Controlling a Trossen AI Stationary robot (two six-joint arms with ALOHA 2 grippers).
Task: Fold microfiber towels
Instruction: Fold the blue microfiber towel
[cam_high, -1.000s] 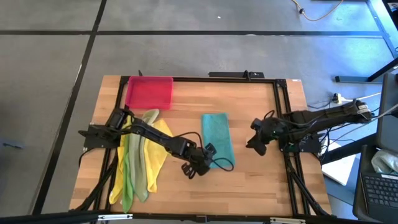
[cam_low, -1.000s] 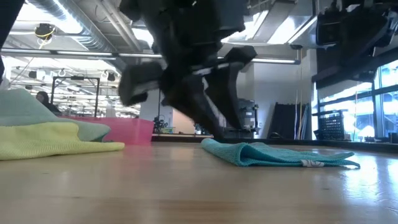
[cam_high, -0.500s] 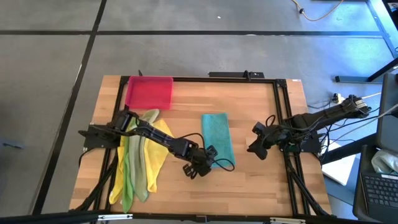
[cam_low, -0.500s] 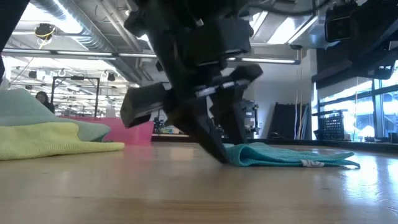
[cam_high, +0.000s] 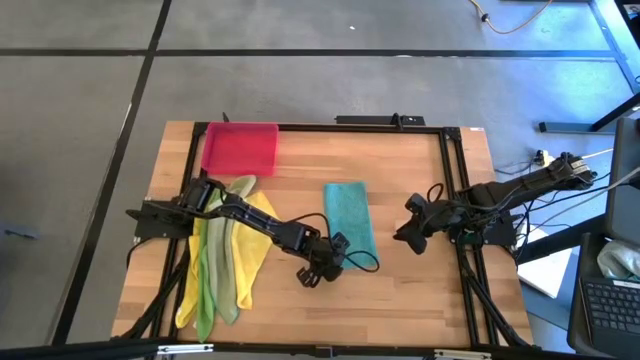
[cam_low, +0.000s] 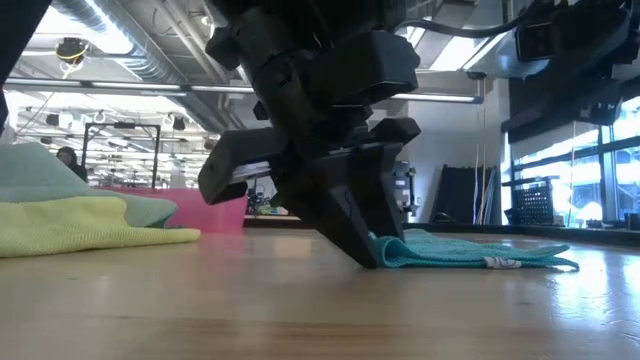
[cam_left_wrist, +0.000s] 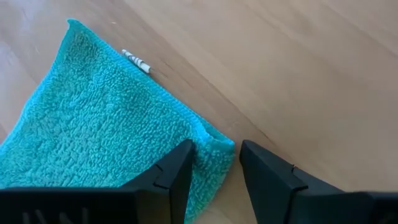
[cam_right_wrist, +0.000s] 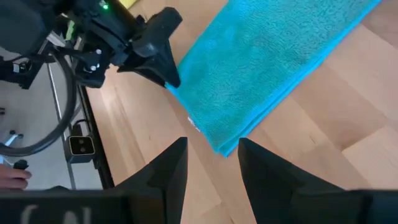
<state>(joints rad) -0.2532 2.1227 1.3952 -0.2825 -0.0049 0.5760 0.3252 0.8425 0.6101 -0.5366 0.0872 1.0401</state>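
The teal towel (cam_high: 350, 220) lies flat on the table's middle, folded into a long strip. It also shows in the low view (cam_low: 470, 250) and the right wrist view (cam_right_wrist: 267, 68). My left gripper (cam_high: 330, 265) is open, down at the towel's near corner, with one finger on each side of that corner (cam_left_wrist: 214, 163). My right gripper (cam_high: 405, 235) is open and empty, above the table to the right of the towel (cam_right_wrist: 214, 162). The yellow (cam_high: 262, 240), bright green (cam_high: 208, 275) and olive (cam_high: 238, 245) towels lie in a pile at the left. My left gripper comes slanting down from above at the teal towel's near corner (cam_left_wrist: 219, 144), its fingertips down at table level (cam_low: 365, 255). One fingertip (cam_left_wrist: 183, 158) stands on the cloth just inside the corner. The other (cam_left_wrist: 258, 158) is on bare wood beside it. The towel lies flat.
The pink-red tray (cam_high: 240, 148) stands at the far left, and also shows in the low view (cam_low: 215, 210). The towel pile shows at the low view's left (cam_low: 90, 225). Bare wood (cam_high: 400, 300) lies near the front edge and between the teal towel and my right gripper.
My left gripper has come down onto the table at the teal towel's near corner, staying open. The towel has stayed flat where it was.
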